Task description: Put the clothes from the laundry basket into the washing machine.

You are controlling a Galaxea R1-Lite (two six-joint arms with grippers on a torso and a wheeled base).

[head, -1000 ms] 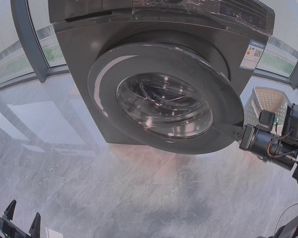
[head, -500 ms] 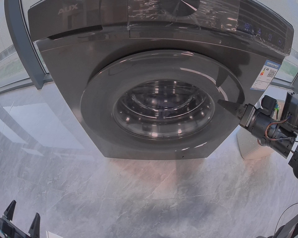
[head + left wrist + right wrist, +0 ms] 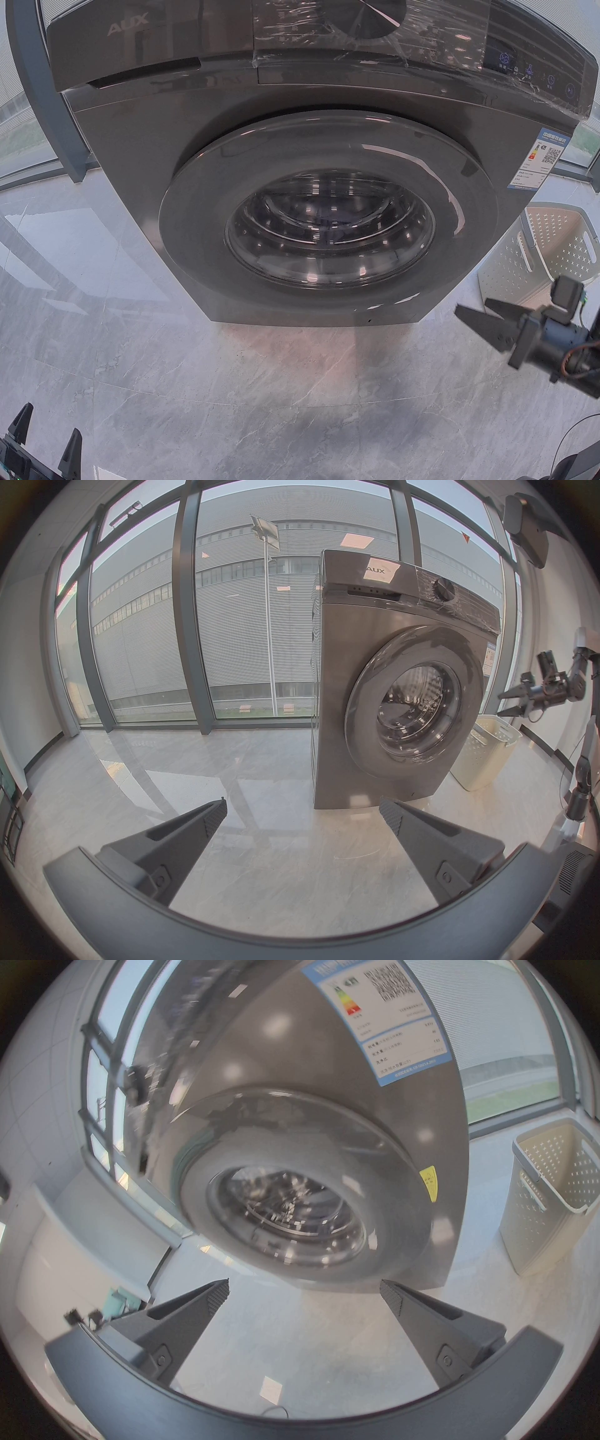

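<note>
The grey washing machine point(image 3: 187, 144) stands in front of me with its round glass door point(image 3: 329, 228) shut flat against the front. A white perforated laundry basket point(image 3: 559, 240) sits on the floor to its right, and the part of its inside that shows is bare wall. My right gripper point(image 3: 470, 304) hangs open and holds nothing, below the door's right edge and beside the basket, clear of both. My left gripper point(image 3: 52, 417) is open low at the near left, far from the machine. The right wrist view faces the door point(image 3: 290, 1216) and the basket point(image 3: 553, 1188).
Glossy grey tiled floor point(image 3: 250, 387) spreads in front of the machine. Tall windows with dark frames point(image 3: 187, 605) stand behind and to the left. The left wrist view takes in the machine point(image 3: 400, 686), the basket point(image 3: 484, 752) and the right gripper point(image 3: 507, 702) farther off.
The door, half open a second ago with my right gripper at its edge, has swung shut. The right gripper has since drawn back. The head view has also shifted.
</note>
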